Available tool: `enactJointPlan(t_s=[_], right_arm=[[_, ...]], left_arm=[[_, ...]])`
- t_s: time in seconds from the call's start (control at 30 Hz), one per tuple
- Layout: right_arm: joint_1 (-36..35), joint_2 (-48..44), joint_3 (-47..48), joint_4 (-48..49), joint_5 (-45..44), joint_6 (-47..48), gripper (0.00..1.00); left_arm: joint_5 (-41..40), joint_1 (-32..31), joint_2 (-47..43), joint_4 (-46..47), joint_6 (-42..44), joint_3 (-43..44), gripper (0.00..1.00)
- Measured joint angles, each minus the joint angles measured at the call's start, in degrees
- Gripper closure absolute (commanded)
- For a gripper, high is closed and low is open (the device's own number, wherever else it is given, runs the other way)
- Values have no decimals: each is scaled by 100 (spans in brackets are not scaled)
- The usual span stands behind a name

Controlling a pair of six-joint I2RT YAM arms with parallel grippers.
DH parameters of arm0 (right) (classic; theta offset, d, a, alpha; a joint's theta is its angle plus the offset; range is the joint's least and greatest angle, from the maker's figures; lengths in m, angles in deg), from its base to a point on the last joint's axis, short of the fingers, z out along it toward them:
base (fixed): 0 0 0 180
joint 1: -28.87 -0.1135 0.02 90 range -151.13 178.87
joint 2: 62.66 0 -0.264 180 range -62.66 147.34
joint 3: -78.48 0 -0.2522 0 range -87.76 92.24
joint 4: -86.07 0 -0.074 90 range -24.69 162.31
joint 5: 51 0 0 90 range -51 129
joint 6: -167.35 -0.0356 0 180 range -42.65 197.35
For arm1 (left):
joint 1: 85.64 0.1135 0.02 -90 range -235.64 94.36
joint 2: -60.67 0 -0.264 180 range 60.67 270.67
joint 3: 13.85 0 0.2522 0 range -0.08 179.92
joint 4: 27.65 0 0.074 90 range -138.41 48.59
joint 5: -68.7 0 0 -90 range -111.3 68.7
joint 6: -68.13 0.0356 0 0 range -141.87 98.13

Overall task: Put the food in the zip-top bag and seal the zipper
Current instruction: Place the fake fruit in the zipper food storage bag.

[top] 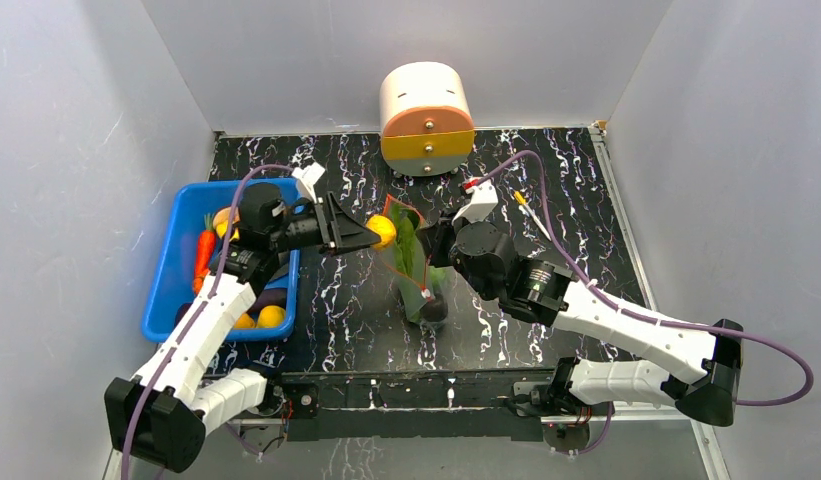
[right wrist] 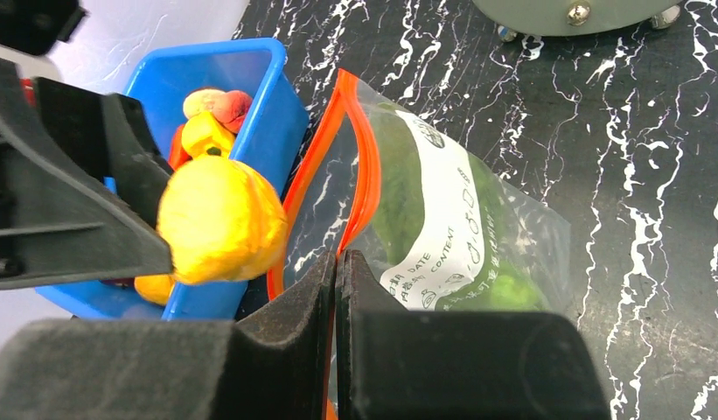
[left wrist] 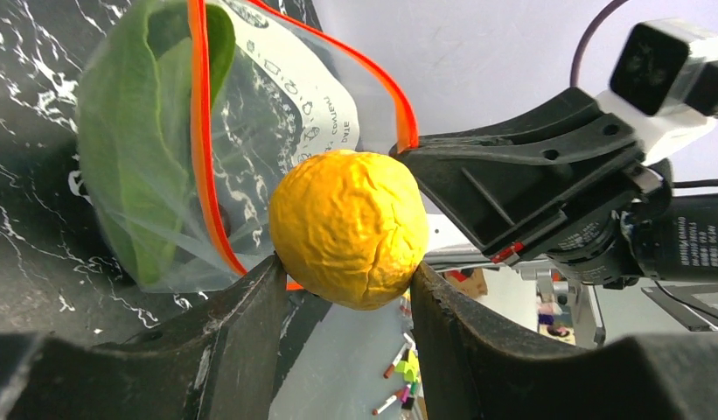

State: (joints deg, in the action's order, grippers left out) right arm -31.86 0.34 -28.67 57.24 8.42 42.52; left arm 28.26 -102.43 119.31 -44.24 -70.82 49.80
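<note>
My left gripper (top: 371, 236) is shut on a wrinkled yellow ball of toy food (top: 384, 231) and holds it right at the mouth of the zip-top bag (top: 414, 270). In the left wrist view the ball (left wrist: 349, 229) sits between my fingers (left wrist: 250, 324), next to the red-orange zipper strip (left wrist: 198, 131). My right gripper (right wrist: 337, 258) is shut on the bag's zipper edge (right wrist: 364, 175) and holds the mouth up and open. A leafy green (right wrist: 399, 184) and a green ball (right wrist: 504, 284) lie inside the bag behind its white label (right wrist: 438, 210). A dark lump (top: 433, 308) sits at the bag's bottom.
A blue bin (top: 164, 270) on the left holds a carrot (top: 203, 250) and yellow pieces (top: 271, 316). A cream and orange round drawer unit (top: 426, 118) stands at the back. Grey walls enclose the black marbled table (top: 546, 180).
</note>
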Motion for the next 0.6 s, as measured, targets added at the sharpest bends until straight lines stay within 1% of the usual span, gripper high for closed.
enactJointPlan(t_s=[0.1,0.17,0.23,0.4,0.43,0.5,0.6], right_arm=[[0,-2,0,37,57,0,100],[0,-2,0,37,90,0,100],[0,-2,0,37,125,0,100],[0,-22,-28,66,168,0,100],[0,-37,-46,76,173,-2,100],[0,-50,-72,81,190,-4,100],[0,-55,-79,79,208,-15,100]], left_arm=[[-85,-201,166,33,-55,-28,66],[-170,-334,280,50,-57,-28,62],[-313,-459,352,4,-4,-24,60],[-728,-756,632,-417,275,267,59],[-798,-789,686,-494,315,319,56],[-933,-841,745,-605,387,361,44],[-1084,-898,761,-752,490,378,33]])
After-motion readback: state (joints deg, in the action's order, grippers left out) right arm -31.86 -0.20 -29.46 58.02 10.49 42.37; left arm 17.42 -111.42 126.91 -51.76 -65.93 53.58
